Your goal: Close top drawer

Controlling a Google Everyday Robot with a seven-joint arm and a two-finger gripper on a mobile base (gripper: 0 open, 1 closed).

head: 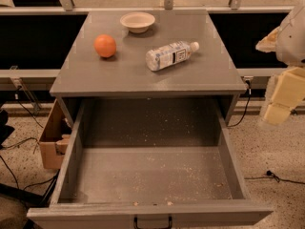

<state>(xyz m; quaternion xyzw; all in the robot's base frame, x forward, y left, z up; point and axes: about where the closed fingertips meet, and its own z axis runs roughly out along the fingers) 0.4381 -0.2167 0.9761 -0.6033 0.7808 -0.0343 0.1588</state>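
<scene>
Top drawer [152,175] stands far out under the bench's [128,75] front edge; end effector [279,109] hangs clear off the bench's right front corner, grip open; approach step, I judge, and next calls for reaching the drawer front and pushing inward.

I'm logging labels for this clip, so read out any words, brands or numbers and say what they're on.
On the plastic bottle label: dark print, too blurred to read.
On the orange, the bowl and the top drawer: no text.
On the gripper, at the right edge beside the cabinet: no text visible.
</scene>
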